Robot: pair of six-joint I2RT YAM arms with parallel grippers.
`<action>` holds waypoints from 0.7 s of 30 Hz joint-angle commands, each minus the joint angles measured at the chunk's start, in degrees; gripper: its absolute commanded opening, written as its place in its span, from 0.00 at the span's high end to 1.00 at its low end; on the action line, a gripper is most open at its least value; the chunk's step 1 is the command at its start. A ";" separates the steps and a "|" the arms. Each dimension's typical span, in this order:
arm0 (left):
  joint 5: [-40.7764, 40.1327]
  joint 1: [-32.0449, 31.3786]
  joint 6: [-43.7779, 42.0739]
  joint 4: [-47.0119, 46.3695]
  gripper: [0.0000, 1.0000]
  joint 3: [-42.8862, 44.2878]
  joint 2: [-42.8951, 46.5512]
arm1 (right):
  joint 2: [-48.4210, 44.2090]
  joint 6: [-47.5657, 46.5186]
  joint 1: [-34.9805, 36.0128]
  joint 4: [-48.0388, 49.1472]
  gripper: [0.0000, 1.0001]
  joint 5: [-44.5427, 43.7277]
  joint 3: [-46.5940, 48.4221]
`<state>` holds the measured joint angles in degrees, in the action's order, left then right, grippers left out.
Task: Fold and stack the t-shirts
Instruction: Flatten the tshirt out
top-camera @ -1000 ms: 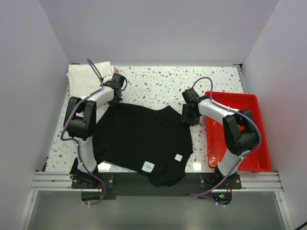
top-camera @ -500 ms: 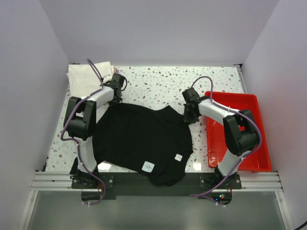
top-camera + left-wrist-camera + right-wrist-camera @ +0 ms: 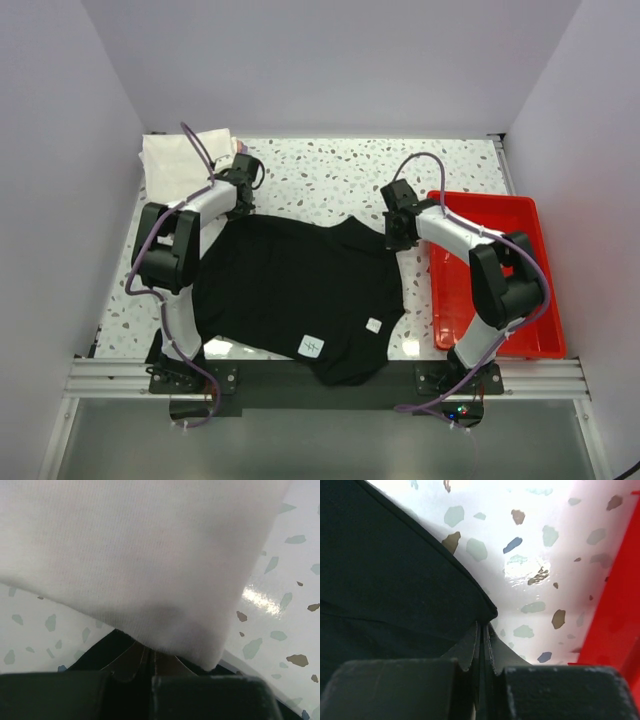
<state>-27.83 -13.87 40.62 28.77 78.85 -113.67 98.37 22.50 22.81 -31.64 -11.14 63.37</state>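
My right hand is pinching the black t-shirt at its far right corner. My left hand is pinching the far left corner, just beside the white t-shirt. The black cloth is lying across the desk, toward me from both.

you've got black t-shirt plain black, two small white labels near hem, one with dark print. folded t-shirt at far left corner plain white. tray solid red, same red in your right wrist view. table white terrazzo, specks grey, teal, brown, blue. arms white, joints black. cables purple. walls pale grey-lilac. front rail silver.
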 commanded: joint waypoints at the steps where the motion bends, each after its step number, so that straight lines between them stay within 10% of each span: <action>1: -0.73 0.68 -1.42 -1.97 1.00 -0.54 3.63 | -2.66 -2.29 -0.22 1.67 0.99 -4.42 2.81; 11: -0.73 0.68 -1.42 -1.97 1.00 -0.89 3.71 | 0.60 -2.20 -0.31 3.51 0.74 -0.47 3.86; 21: -0.64 0.68 -1.69 -2.14 1.00 -1.33 3.80 | 2.97 -2.20 -0.22 4.66 0.71 1.03 5.27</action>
<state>-27.77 -13.87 39.79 28.21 77.89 -112.88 100.40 20.71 22.79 -28.67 -10.70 65.82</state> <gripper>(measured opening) 0.018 0.287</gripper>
